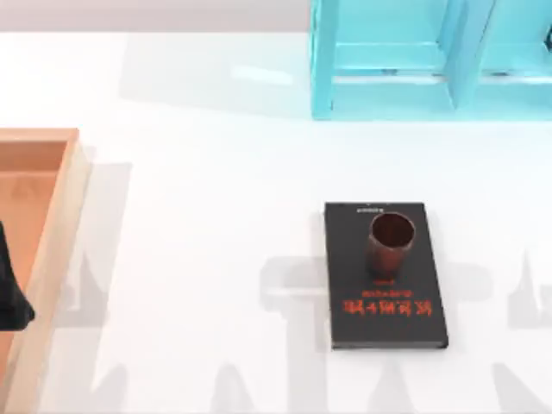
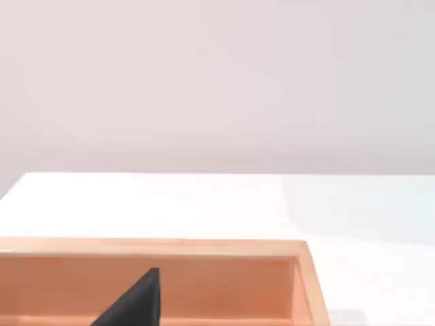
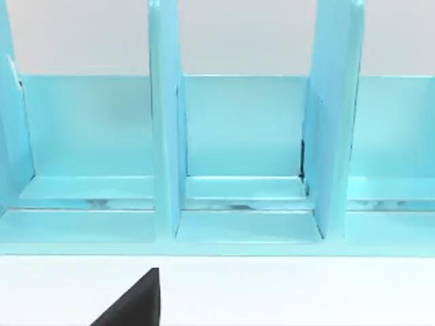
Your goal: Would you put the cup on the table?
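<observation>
A small reddish-brown cup (image 1: 391, 244) stands upright on a black book (image 1: 385, 276) with red lettering, on the half of the cover away from that lettering; the book lies flat on the white desk (image 1: 216, 224), right of centre in the top view; the cup rests on the book alone and does not touch the desk surface. An orange wooden tray (image 1: 53, 250) sits at the desk's left edge, well apart from the book; a light blue shelf rack (image 1: 388, 82) with upright dividers stands at the far edge, behind the book and clear of it. The left arm (image 1: 12, 293) of the AgileX pair shows as a dark shape over the tray at the top view's left edge; the left wrist view looks across the tray's rim (image 2: 156, 246) to bare desk beyond, with a dark wedge (image 2: 136, 302) of the gripper at the picture's edge; whether the left jaws are spread or pressed together cannot be told. The right wrist view faces the blue rack's compartments (image 3: 245, 136) across a strip of white desk, with a like dark wedge (image 3: 136, 302) in the foreground; the state of the right jaws cannot be told either.
</observation>
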You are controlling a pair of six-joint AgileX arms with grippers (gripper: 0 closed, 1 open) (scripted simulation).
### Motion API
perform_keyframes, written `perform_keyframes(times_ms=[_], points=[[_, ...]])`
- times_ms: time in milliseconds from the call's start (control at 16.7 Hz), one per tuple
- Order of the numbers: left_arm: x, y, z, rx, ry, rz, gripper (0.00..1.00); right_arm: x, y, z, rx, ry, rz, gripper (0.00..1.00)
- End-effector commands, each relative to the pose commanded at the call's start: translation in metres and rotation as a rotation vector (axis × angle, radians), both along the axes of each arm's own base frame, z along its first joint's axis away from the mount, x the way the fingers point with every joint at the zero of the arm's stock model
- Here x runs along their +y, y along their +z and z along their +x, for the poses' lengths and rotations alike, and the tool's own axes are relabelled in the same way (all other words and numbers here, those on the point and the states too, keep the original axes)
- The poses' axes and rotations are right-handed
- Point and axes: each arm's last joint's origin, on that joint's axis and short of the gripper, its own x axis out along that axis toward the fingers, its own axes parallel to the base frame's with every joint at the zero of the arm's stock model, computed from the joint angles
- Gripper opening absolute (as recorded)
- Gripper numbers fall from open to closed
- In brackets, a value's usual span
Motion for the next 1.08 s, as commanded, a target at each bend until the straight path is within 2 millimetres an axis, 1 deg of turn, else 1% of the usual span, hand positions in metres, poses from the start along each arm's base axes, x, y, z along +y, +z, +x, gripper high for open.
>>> perform_keyframes(times_ms=[180, 300, 420, 540, 660, 840, 960, 1080], points=[[-0.001, 0.001, 0.0, 0.01, -0.005, -0.002, 1.0, 0.0, 0.0, 0.0, 0.0, 0.0, 0.0, 1.0], [-0.003, 0.006, 0.001, 0.056, -0.026, -0.01, 1.0, 0.0, 0.0, 0.0, 0.0, 0.0, 0.0, 1.0], [-0.008, 0.018, 0.003, 0.135, -0.063, -0.026, 1.0, 0.0, 0.0, 0.0, 0.0, 0.0, 0.0, 1.0], [-0.015, 0.037, 0.009, 0.233, -0.107, -0.046, 1.0, 0.0, 0.0, 0.0, 0.0, 0.0, 0.0, 1.0], [-0.025, 0.063, 0.019, 0.334, -0.153, -0.069, 1.0, 0.0, 0.0, 0.0, 0.0, 0.0, 0.0, 1.0], [-0.049, 0.112, 0.043, 0.468, -0.218, -0.108, 1.0, 0.0, 0.0, 0.0, 0.0, 0.0, 0.0, 1.0], [-0.072, 0.148, 0.064, 0.537, -0.257, -0.141, 1.0, 0.0, 0.0, 0.0, 0.0, 0.0, 0.0, 1.0], [-0.102, 0.184, 0.086, 0.594, -0.291, -0.18, 1.0, 0.0, 0.0, 0.0, 0.0, 0.0, 0.0, 1.0]])
